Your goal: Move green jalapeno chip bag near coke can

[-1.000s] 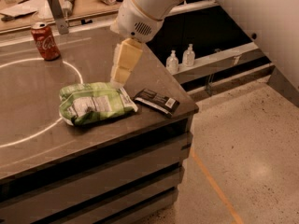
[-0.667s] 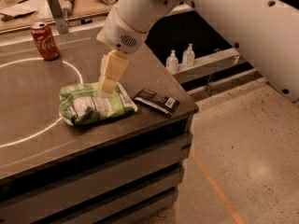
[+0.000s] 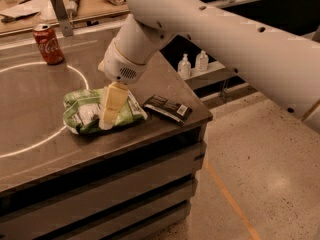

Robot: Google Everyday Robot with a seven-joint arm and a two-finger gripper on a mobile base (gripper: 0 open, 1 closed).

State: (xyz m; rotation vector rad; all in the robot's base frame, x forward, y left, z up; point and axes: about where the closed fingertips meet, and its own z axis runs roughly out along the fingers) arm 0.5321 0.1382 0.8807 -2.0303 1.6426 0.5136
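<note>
The green jalapeno chip bag [image 3: 80,113] lies crinkled on the brown table top [image 3: 30,99], near its front right part. The coke can [image 3: 48,44] stands upright at the table's back left, well apart from the bag. My gripper [image 3: 106,123] hangs from the white arm [image 3: 220,29] and points down onto the middle of the bag, covering part of it.
A small flat black wrapper [image 3: 167,107] lies just right of the bag near the table's right corner. A white curved line [image 3: 80,76] is drawn on the table. Two small bottles [image 3: 192,64] stand on a low shelf beyond. A cluttered counter [image 3: 75,1] runs behind.
The gripper has moved left and down, from above the bag's right end onto its middle. The bag, the can and the wrapper have not moved.
</note>
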